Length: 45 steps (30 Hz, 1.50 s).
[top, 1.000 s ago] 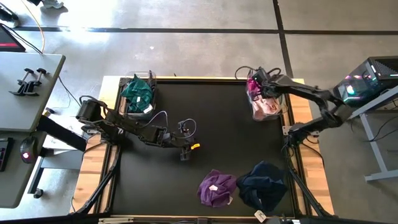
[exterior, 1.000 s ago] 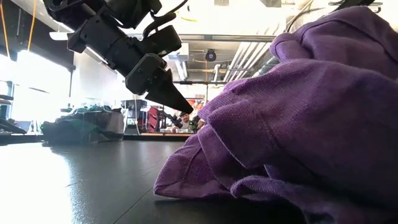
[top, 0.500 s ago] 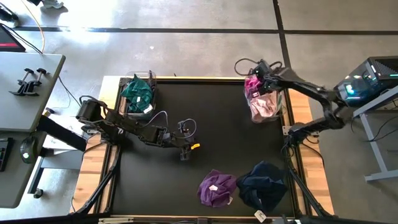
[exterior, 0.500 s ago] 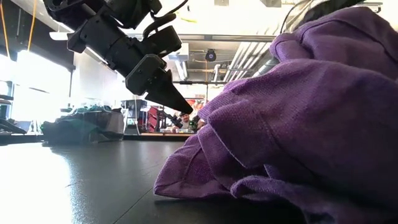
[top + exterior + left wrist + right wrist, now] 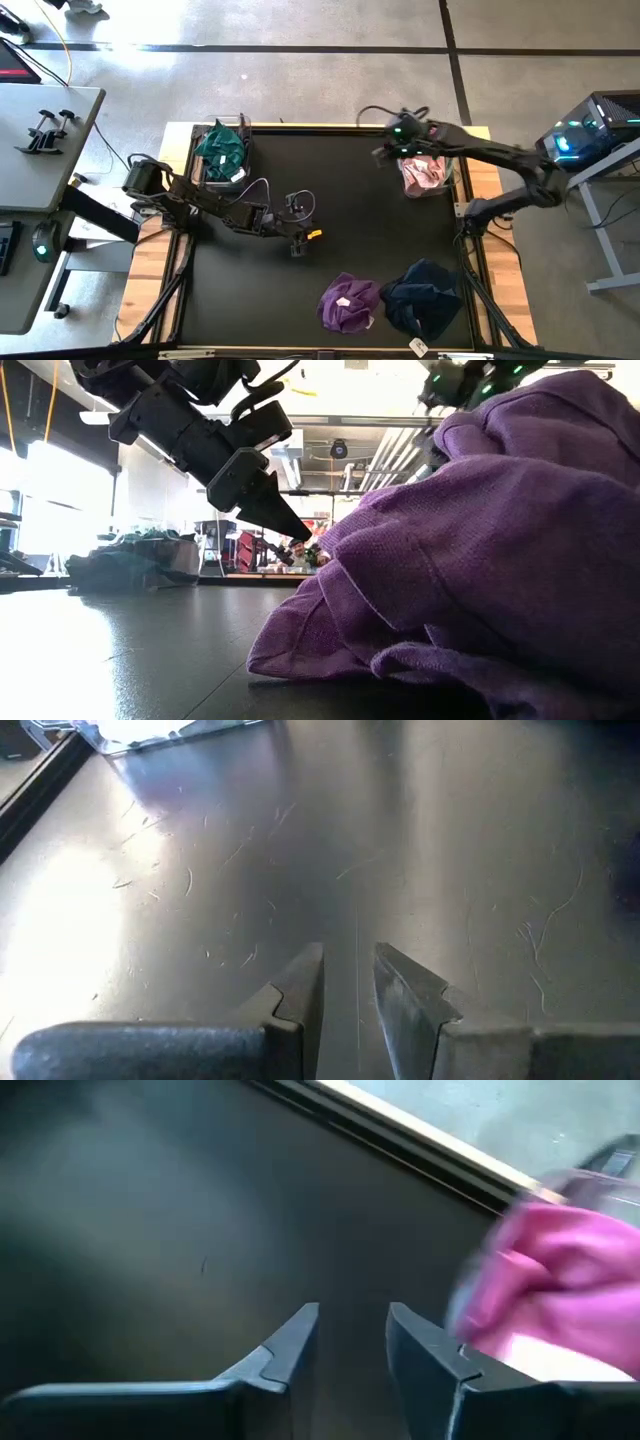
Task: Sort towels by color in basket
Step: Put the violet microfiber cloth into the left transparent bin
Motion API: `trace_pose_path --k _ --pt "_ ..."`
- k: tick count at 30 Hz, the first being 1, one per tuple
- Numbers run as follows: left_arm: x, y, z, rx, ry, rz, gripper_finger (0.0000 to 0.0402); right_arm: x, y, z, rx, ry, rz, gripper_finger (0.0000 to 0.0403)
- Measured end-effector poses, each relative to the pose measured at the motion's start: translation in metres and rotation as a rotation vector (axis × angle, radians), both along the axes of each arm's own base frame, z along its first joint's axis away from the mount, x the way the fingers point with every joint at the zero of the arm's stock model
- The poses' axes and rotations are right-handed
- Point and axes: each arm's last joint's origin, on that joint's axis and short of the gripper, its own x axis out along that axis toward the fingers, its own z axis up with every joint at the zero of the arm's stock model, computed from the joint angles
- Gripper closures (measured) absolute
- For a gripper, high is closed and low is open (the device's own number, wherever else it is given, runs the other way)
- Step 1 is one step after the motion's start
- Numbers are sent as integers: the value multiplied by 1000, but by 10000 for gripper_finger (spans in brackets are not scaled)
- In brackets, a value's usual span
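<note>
Sorting leaves two towels loose at the table's near edge — the purple towel (image 5: 349, 303) touching the navy towel (image 5: 421, 297). The pink ones sit in the right basket (image 5: 447, 186), green in the left basket (image 5: 238, 176). Your right gripper (image 5: 386, 155), beside that pink basket, is part open and empty — swing it down onto one towel only. The left gripper (image 5: 297, 247) waits mid-table, slightly parted, empty.
</note>
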Motion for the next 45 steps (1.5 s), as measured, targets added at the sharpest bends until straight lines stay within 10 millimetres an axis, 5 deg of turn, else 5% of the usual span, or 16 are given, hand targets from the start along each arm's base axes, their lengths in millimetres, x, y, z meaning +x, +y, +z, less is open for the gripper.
trace_pose_path --k 7,11,16,22,27,31,38,45 --pt "0 1 0 14 -1 17 326 29 -55 -65 -23 136 -98 332" --pt "0 1 0 29 -1 27 326 29 -82 -82 -57 234 -202 351" --pt "0 1 0 27 -2 34 326 26 -94 -78 -94 257 -248 368" --pt "-1 0 0 25 2 35 326 27 -79 -41 -169 178 -194 373" --pt "-2 0 -1 17 10 42 326 33 -40 0 -249 77 -42 373" --pt "-3 -4 -2 35 17 42 326 53 12 17 -244 -15 202 373" --pt "-6 -19 0 87 11 25 326 83 133 11 -238 -19 658 373" --pt "-10 -30 11 134 -22 -32 326 74 235 -2 -153 -20 938 373"
